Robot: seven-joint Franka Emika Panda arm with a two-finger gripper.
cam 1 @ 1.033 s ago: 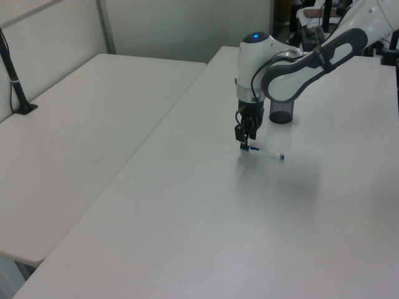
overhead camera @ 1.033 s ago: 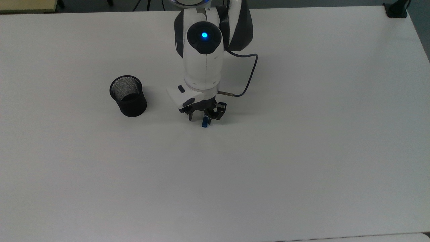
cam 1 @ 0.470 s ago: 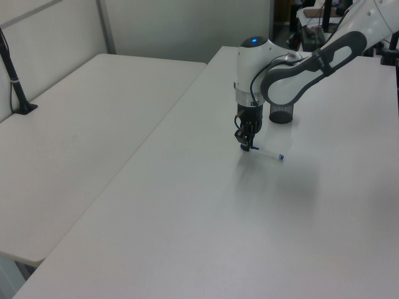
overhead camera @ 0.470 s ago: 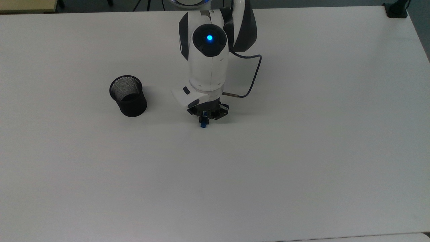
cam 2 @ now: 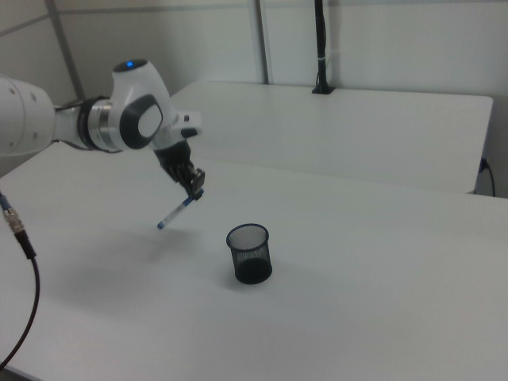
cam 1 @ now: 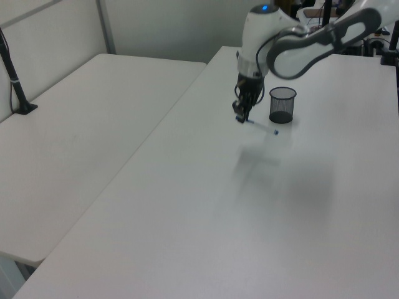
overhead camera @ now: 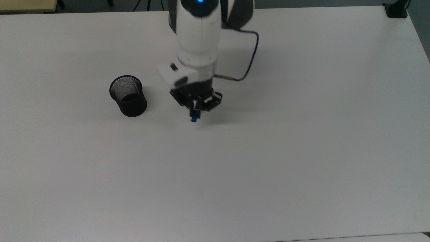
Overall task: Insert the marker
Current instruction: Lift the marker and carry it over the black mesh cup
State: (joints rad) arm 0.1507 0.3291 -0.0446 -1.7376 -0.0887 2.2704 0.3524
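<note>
A: From my remote station I log the setting as a robotics lab or test room. Evidence: a Franka arm (cam 2: 119, 119) with a lit blue status light stands over a bare white table (overhead camera: 268, 168) in the centre of the top view.

B: Agreed. I note a second white table (cam 1: 81, 124) butted alongside at the left view's left, backed by plain partition panels (cam 1: 50, 37) at the upper left.

A: A black clamp-mounted pole (cam 2: 320, 48) rises from the far table at the right view's upper centre; a loose cable (cam 2: 24, 278) hangs at the lower left.

B: Furnishing is sparse; one black mesh cup (cam 2: 249, 253) on the table.
</note>
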